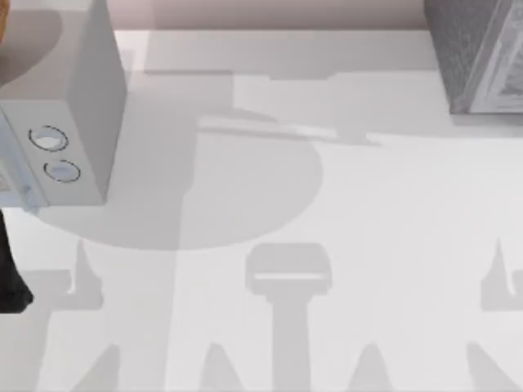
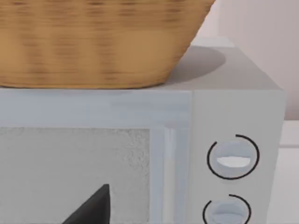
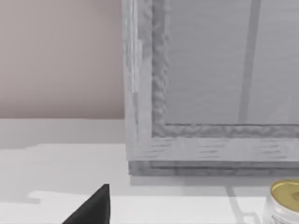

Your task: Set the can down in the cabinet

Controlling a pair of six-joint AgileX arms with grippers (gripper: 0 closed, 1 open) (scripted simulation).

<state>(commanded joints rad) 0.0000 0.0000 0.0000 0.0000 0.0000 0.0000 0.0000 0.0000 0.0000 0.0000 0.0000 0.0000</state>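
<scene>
Tabletop (image 1: 343, 245) is lying white and bare at the centre of the top view, with a microwave (image 1: 73, 122) at the upper left and the grey cabinet (image 1: 482, 57) at the upper right. In the right wrist view the gold-lidded can (image 3: 284, 200) is standing at the lower right corner, just in front of the cabinet's base; whether either tool is spread or pressed together cannot be told. Reaching in could knock the can over, since it is sitting so close to the cabinet.
</scene>
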